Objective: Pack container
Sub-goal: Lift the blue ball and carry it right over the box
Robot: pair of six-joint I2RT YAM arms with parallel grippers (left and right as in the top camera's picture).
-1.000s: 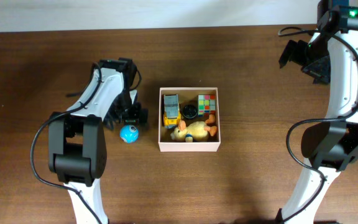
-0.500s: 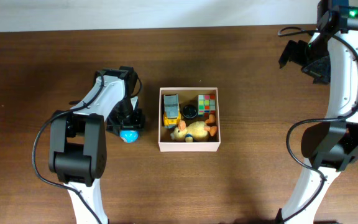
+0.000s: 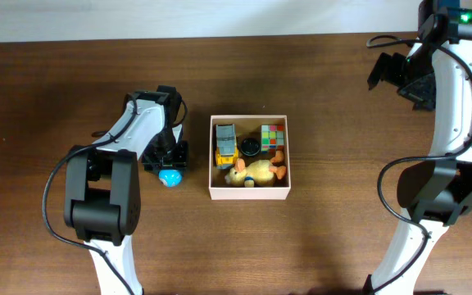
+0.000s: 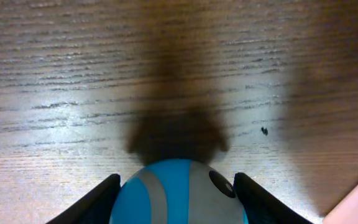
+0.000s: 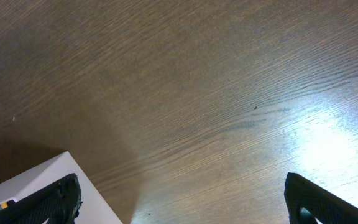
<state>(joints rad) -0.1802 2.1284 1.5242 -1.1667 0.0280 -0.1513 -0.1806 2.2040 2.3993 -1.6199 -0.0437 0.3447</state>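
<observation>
At the left of the table [image 3: 342,238]: the left arm [image 3: 129,131] folds forward from its base, wrist tipped straight down at the wood just left of the container.
Right arm [image 3: 453,98]: up tall along the right edge, wrist out over the far right corner, well apart from the toys.
Container [image 3: 249,195]: mid-table, open-topped, white walls, tan inside.
In the container: a yellow plush duck [image 3: 256,172] lies along the near wall, a yellow toy truck [image 3: 226,146] runs up the left wall, a coloured puzzle cube [image 3: 273,136] sits in the far right corner, and a small black round piece [image 3: 251,147] lies between truck and cube.
Blue ball [image 4: 179,193]: on the wood, outside the box, just beside its left wall.
Left gripper [image 4: 178,202]: right down on the ball, jaws at ball width, a finger against each side.
Right gripper [image 5: 180,186]: jaws spread wide, nothing between them, bare wood below.
</observation>
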